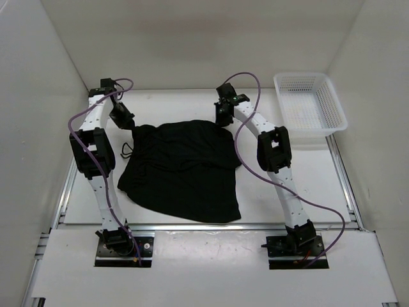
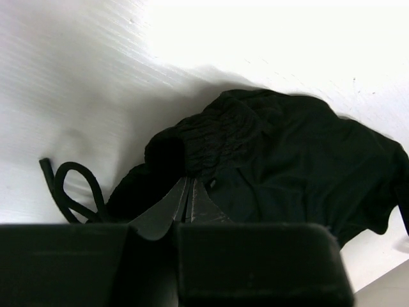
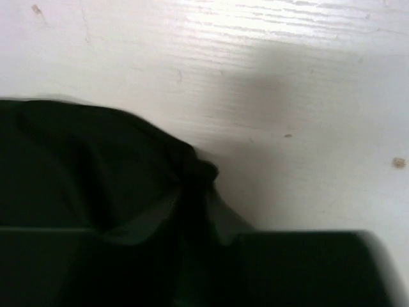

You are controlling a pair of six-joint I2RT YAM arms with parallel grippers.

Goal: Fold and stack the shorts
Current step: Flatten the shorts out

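Observation:
The black shorts (image 1: pixel 182 169) lie spread on the white table between the two arms, folded over on themselves. My left gripper (image 1: pixel 123 119) is at their far left corner. In the left wrist view it (image 2: pixel 185 192) is shut, its tips pinching the gathered waistband of the shorts (image 2: pixel 281 160). A black drawstring (image 2: pixel 73 188) loops out on the table to the left. My right gripper (image 1: pixel 223 115) is at the far right corner. In the right wrist view it (image 3: pixel 195 192) is shut on a bunched corner of the shorts (image 3: pixel 83 160).
A white plastic mesh basket (image 1: pixel 310 102) stands at the far right of the table. White walls enclose the table on the left, back and right. An aluminium rail (image 1: pixel 192 225) runs along the near edge just past the shorts' hem.

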